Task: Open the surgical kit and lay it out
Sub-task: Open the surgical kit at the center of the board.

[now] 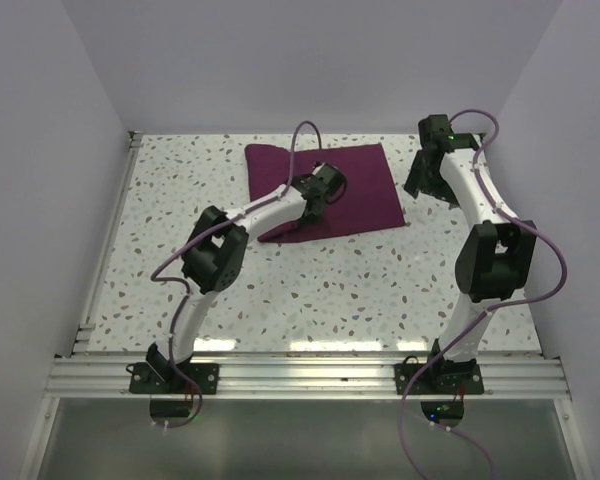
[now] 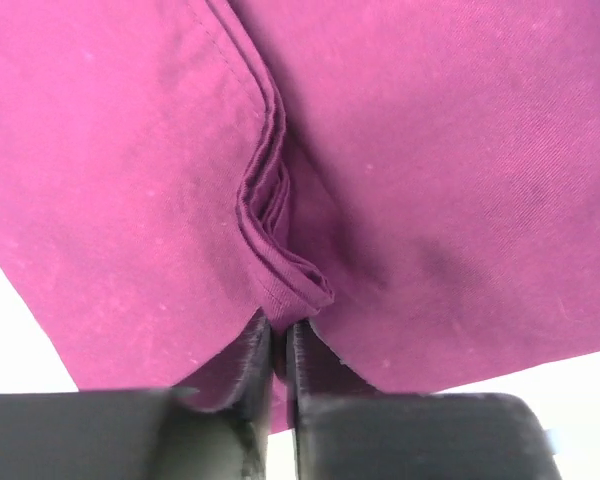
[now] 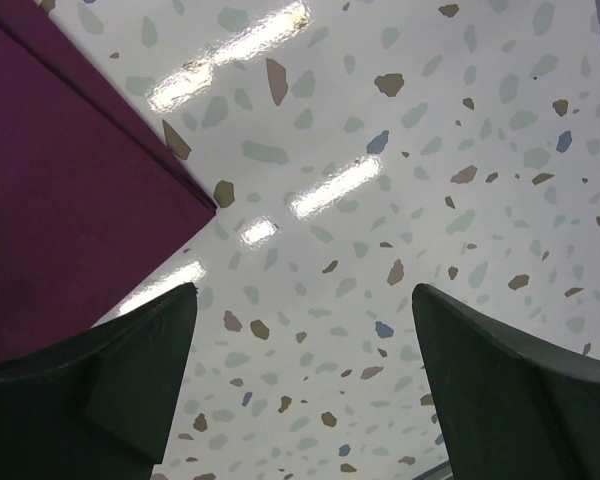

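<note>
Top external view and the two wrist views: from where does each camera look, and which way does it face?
Top external: above and behind, looking down at the table; both arms show.
Left wrist: behind the left gripper, facing the cloth wrap it pinches.
Right wrist: behind the open right gripper, facing the table.
All share the cloth wrap.

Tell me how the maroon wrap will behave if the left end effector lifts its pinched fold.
Probably floppy: the cloth wrap bunches into soft pleats at the left end effector, so it should drape rather than lift flat. Likely grippy; the weave looks matte. Weight is hard to judge, since any contents are hidden.
</note>
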